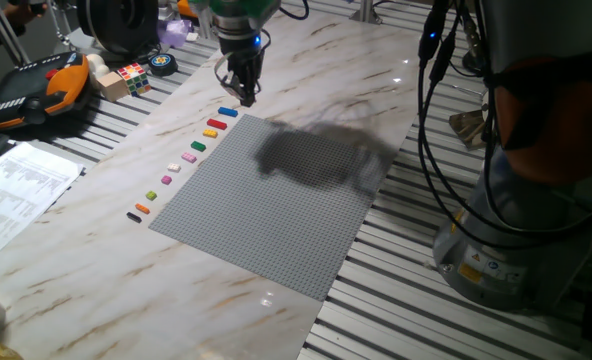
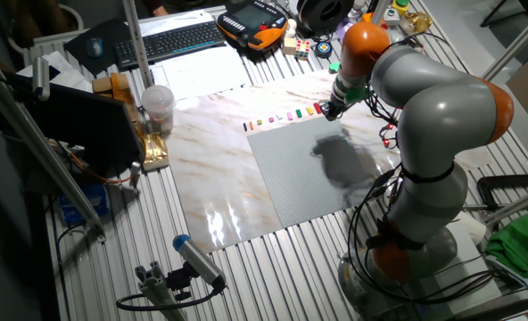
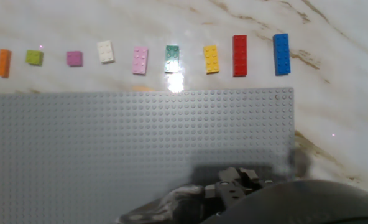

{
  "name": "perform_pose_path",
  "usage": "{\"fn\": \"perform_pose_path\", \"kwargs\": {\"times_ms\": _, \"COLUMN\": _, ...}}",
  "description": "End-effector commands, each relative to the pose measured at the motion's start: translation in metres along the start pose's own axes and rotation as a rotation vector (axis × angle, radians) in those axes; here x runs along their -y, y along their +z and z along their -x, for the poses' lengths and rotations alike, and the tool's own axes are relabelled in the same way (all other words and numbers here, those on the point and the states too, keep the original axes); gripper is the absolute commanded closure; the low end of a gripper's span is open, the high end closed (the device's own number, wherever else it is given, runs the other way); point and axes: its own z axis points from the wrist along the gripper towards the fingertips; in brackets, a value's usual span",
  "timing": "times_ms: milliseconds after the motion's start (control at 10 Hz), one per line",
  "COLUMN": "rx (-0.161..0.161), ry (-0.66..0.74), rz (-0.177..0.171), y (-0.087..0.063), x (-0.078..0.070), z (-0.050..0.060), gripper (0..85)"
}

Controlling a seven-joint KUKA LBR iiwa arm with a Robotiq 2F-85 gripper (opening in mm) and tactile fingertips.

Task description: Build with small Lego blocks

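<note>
Blue rectangular plastic Lego brick (image 1: 227, 112) just beside and below black two-finger gripper (image 1: 244, 98), long axis pointing toward grey studded baseplate (image 1: 276, 205); fingers closed.

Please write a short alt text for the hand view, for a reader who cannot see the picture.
A row of small Lego blocks lies on a marble table just beyond the far edge of a large grey studded baseplate. From left to right they are black, orange, lime green, magenta, white, pink, green, yellow, red and blue. Dark parts of the robot hand fill the bottom edge.
</note>
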Motion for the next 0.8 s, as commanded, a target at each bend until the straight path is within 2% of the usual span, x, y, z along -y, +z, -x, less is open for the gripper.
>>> {"fn": "perform_pose_path", "kwargs": {"times_ms": 0, "rx": -0.003, "ry": 0.003, "rz": 0.012, "y": 0.003, "x": 0.003, "z": 0.001, "gripper": 84.3}}
{"fn": "perform_pose_path", "kwargs": {"times_ms": 100, "rx": -0.003, "ry": 0.002, "rz": 0.024, "y": 0.006, "x": 0.005, "z": 0.003, "gripper": 84.3}}
{"fn": "perform_pose_path", "kwargs": {"times_ms": 300, "rx": -0.009, "ry": -0.018, "rz": 0.026, "y": 0.011, "x": 0.013, "z": 0.011, "gripper": 84.3}}
{"fn": "perform_pose_path", "kwargs": {"times_ms": 500, "rx": -0.009, "ry": -0.020, "rz": 0.047, "y": 0.017, "x": 0.024, "z": 0.017, "gripper": 84.3}}
{"fn": "perform_pose_path", "kwargs": {"times_ms": 700, "rx": -0.012, "ry": -0.032, "rz": 0.038, "y": 0.015, "x": 0.024, "z": 0.018, "gripper": 84.3}}
